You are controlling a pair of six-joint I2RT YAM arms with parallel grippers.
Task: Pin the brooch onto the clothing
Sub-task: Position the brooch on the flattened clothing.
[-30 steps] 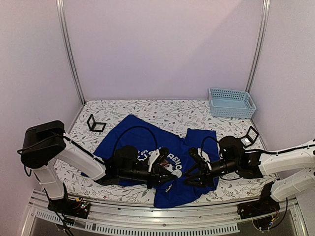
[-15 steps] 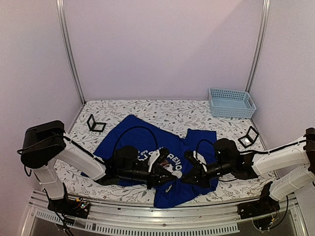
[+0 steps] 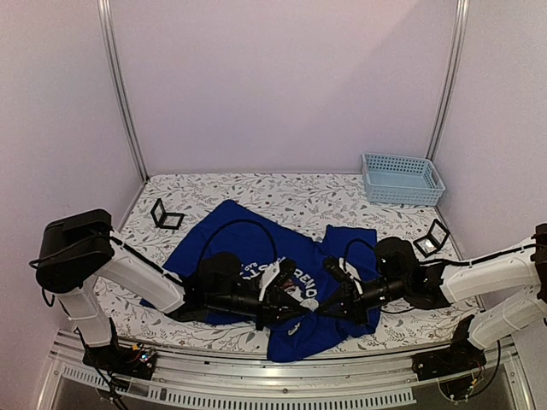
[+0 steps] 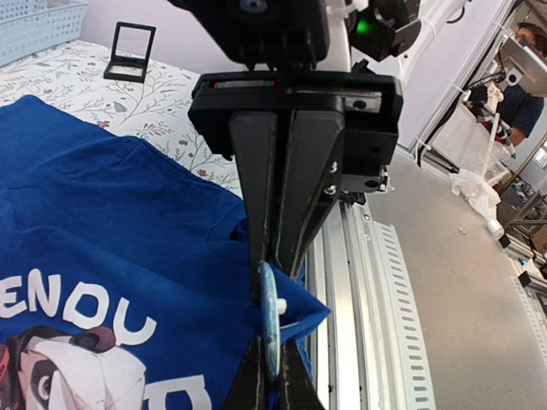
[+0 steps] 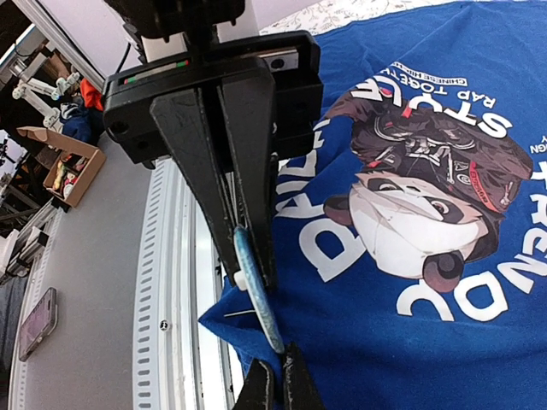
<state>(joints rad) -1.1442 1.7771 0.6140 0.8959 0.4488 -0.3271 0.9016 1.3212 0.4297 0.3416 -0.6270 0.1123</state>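
The royal-blue T-shirt (image 3: 229, 232) lies on the table with its panda print (image 5: 427, 196) facing up. The brooch (image 4: 268, 329) is a light-blue disc seen edge-on, with a white back post and a thin pin. It sits against a raised fold of the shirt's hem (image 4: 301, 312). My left gripper (image 4: 272, 389) is shut on the brooch. My right gripper (image 5: 272, 386) meets it tip to tip and is shut on the blue fabric at the brooch's (image 5: 256, 295) far edge. Both grippers are at the shirt's front part, left (image 3: 289, 299) and right (image 3: 328, 297).
A light-blue basket (image 3: 402, 178) stands at the back right. Small black stands sit at the left (image 3: 167, 215) and the right (image 3: 434, 237). The metal front rail (image 3: 256, 389) runs just beyond the shirt's hem.
My right arm has moved only slightly, with its fingertips against the left gripper over the shirt's hem. The left arm has barely moved.
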